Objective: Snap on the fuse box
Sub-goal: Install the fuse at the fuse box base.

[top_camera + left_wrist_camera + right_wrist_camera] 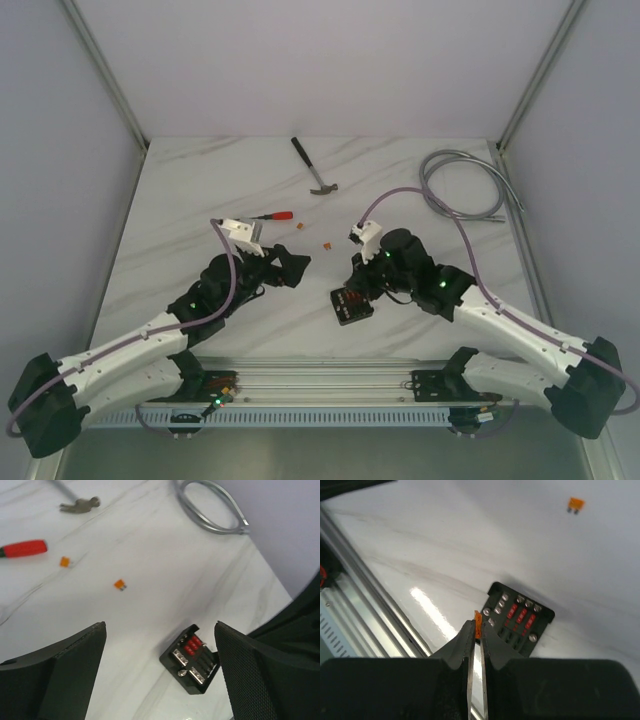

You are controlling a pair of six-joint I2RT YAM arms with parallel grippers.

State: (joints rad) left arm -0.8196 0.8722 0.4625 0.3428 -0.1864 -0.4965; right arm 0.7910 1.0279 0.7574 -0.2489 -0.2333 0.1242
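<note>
1. Orange in the grip: pinching a tiny orange fuse (pixel 477 617) in the right gripper (pixel 476 628), its jaws clamped thin on it, just above the fuse box (pixel 519 622).
2. Finding that fuse box flat on the surface (pixel 200 200), near the front edge, with red fuses (pixel 522 615) already filling some slots.
3. Lining the blades up with an empty slot before lowering, and probably coming straight down.
4. Pressing gently, since a tilted fuse or a sliding box looks like the main risk.
5. Hovering the left gripper (pixel 160 630) spread wide and empty near the box, and possibly bracing it.
</note>
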